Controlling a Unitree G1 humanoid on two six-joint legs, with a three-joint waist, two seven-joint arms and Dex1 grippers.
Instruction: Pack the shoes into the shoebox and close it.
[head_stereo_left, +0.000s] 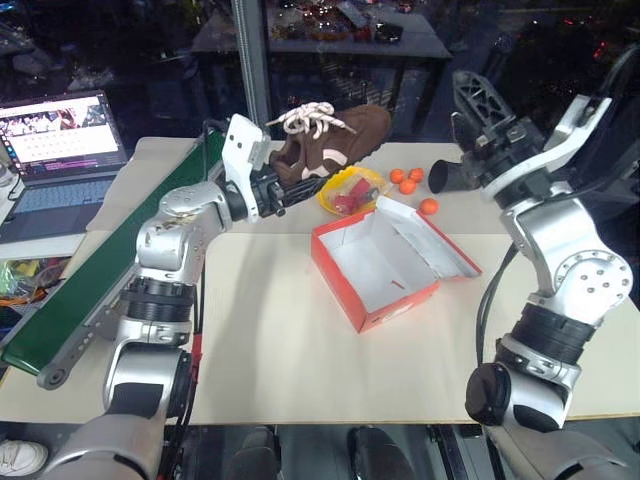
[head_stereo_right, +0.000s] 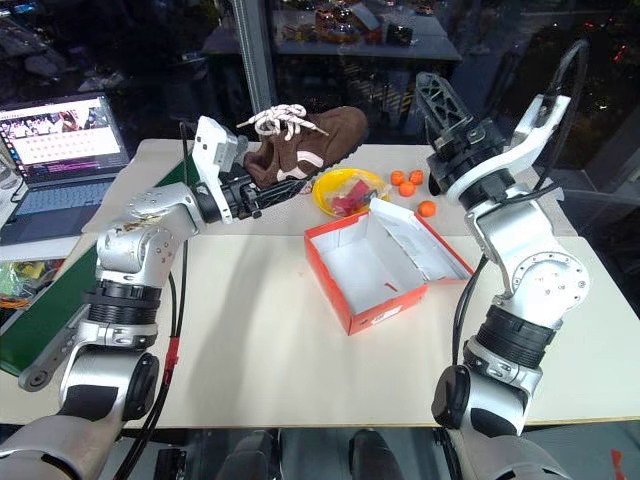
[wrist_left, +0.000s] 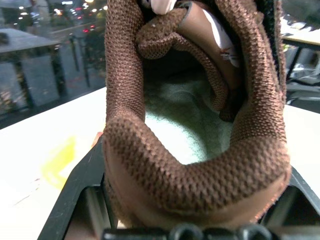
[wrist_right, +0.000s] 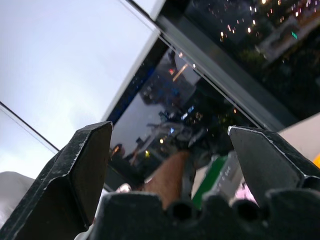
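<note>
One dark brown shoe (head_stereo_left: 335, 148) with pale laces hangs in the air behind the left of the shoebox, toe pointing right. My left gripper (head_stereo_left: 283, 188) is shut on its heel. The left wrist view looks into the shoe's (wrist_left: 195, 165) opening, with the heel collar between the black fingers. The red-orange shoebox (head_stereo_left: 372, 305) stands open in the middle of the table. Its white inside holds nothing, and its lid (head_stereo_left: 437, 242) lies back to the right. My right gripper (wrist_right: 170, 142) is raised to the right of and behind the box, pointing upward, open and holding nothing.
A yellow plate (head_stereo_left: 366, 178) with red bits sits just behind the box, and four small orange balls (head_stereo_left: 407, 185) lie next to it. A green board (head_stereo_left: 70, 300) runs along the table's left side, with a laptop (head_stereo_left: 55, 150) beyond it.
</note>
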